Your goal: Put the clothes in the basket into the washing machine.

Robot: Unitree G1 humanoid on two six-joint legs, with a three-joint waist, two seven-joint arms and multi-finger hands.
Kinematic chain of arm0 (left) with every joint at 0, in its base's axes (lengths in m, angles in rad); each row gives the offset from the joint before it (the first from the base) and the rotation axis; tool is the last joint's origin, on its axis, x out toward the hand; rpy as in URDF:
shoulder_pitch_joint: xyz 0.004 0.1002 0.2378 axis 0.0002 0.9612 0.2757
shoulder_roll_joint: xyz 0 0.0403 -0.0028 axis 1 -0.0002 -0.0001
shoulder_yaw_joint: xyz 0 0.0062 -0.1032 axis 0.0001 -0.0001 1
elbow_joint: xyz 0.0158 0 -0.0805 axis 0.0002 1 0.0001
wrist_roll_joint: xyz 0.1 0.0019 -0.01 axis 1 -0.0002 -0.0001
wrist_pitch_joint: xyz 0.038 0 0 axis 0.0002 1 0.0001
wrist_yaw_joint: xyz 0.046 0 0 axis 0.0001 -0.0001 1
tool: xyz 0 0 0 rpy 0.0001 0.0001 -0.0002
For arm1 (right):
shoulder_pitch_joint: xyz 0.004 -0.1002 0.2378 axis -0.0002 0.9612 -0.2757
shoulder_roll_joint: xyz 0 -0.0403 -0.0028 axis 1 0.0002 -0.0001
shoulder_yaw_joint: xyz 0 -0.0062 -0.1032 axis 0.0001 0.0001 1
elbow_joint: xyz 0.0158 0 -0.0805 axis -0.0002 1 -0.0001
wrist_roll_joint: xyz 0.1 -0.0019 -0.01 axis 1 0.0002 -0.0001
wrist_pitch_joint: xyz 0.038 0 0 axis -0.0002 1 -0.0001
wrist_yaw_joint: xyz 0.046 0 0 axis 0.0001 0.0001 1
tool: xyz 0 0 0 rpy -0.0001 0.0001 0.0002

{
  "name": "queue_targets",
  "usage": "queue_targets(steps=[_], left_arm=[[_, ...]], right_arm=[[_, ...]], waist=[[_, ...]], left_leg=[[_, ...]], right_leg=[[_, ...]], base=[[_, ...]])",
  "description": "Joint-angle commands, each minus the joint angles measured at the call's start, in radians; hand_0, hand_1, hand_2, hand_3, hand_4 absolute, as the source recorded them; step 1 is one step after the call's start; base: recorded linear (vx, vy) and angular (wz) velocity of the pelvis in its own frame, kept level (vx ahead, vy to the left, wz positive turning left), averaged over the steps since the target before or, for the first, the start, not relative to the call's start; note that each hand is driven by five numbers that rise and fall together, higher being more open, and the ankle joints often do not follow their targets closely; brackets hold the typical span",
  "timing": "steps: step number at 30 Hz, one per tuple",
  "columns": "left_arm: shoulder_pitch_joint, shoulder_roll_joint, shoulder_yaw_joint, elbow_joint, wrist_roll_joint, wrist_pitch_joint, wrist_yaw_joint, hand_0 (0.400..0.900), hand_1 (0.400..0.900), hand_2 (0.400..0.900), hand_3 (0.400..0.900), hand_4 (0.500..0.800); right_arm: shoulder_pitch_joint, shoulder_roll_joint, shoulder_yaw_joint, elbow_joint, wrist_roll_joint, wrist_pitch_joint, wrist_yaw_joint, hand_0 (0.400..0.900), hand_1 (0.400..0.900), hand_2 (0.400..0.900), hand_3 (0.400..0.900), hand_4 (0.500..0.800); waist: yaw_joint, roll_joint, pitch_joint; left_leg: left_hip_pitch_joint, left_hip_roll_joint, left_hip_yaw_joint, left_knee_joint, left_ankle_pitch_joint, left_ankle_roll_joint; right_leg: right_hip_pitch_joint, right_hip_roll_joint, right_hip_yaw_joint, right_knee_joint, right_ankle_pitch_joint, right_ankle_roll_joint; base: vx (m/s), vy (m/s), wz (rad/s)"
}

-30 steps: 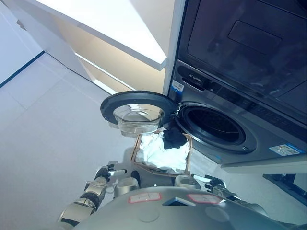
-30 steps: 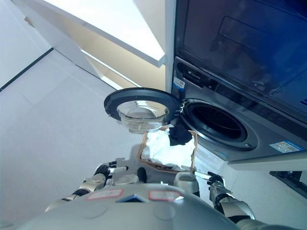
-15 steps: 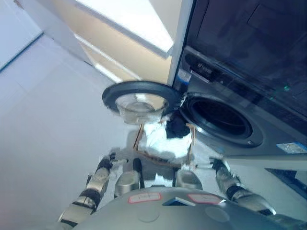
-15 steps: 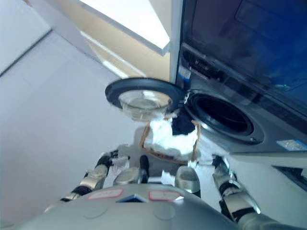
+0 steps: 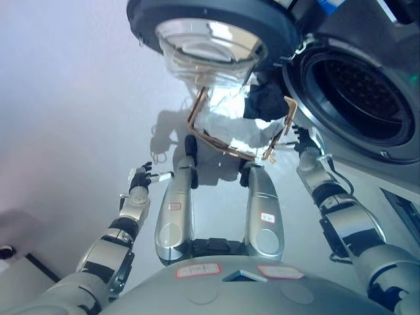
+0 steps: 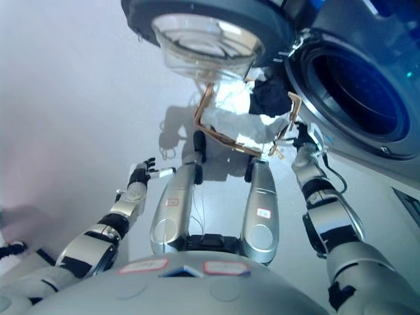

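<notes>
Since a second ago the head camera has pitched downward, so both of my arms now show in full and the washing machine (image 5: 367, 92) has slid up to the 2 o'clock corner of the view; the things themselves have not shifted.

From where I sit, the basket (image 5: 209, 138) stands on the floor (image 5: 72, 98) at about 12 o'clock from me, directly under the open round door (image 5: 197, 26) and just left of the drum opening (image 5: 357, 88). It holds white clothes (image 5: 223, 121), and a black garment (image 5: 266, 102) sits on top at the basket's right side, nearest the drum.

My right hand (image 5: 303, 140) is up at the basket's right corner, touching or just beside the wooden rim; its dark fingers look loosely spread and I cannot see them closed on anything, though the contact point itself is too small to judge. The black garment lies at roughly 11 o'clock from that hand, close by but apart from it.

My left hand (image 5: 139, 178) hangs well left of the basket, at 9 o'clock from it, fingers relaxed and apart, holding nothing.
</notes>
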Motion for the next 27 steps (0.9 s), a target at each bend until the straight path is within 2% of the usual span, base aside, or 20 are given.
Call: queue_targets(steps=[1,8,16,27], left_arm=[[0.015,0.036,-0.031,-0.053,-0.032,-0.021,0.054,0.900,0.900,0.900,0.900,0.800],[-0.103,0.069,-0.047,-0.085,-0.089,-0.038,0.086,0.900,0.900,0.900,0.900,0.800],[-0.128,0.095,-0.036,-0.101,-0.143,-0.051,0.095,0.900,0.900,0.900,0.900,0.800],[-0.140,0.082,-0.036,-0.066,-0.191,-0.064,0.110,0.900,0.900,0.900,0.900,0.800]], right_arm=[[0.011,-0.048,0.049,-0.039,0.026,-0.019,-0.078,0.900,0.900,0.900,0.900,0.800],[-0.137,-0.091,0.056,0.016,0.053,-0.016,-0.118,0.900,0.900,0.900,0.900,0.800],[-0.275,-0.153,0.077,0.040,0.075,-0.019,-0.125,0.900,0.900,0.900,0.900,0.800],[-0.415,-0.175,0.093,0.039,0.176,-0.067,-0.122,0.900,0.900,0.900,0.900,0.800]], waist=[[0.003,-0.020,-0.039],[0.012,-0.023,-0.037],[0.028,-0.016,-0.064],[0.054,-0.027,-0.100]], left_leg=[[-0.106,0.002,0.023,0.172,-0.144,-0.007],[-0.310,0.000,-0.010,0.315,-0.185,-0.006],[-0.506,-0.025,-0.018,0.468,-0.233,0.001],[-0.697,-0.051,-0.030,0.592,-0.258,0.007]], right_leg=[[-0.043,0.003,-0.068,-0.005,0.068,-0.028],[-0.237,-0.019,-0.081,0.161,0.007,-0.031],[-0.440,-0.032,-0.072,0.331,-0.049,-0.042],[-0.627,-0.045,-0.070,0.446,-0.085,-0.058]], base=[[-0.04,-0.049,0.33],[-0.01,-0.026,0.21],[0.02,0.009,0.07],[0.01,-0.001,0.04]])
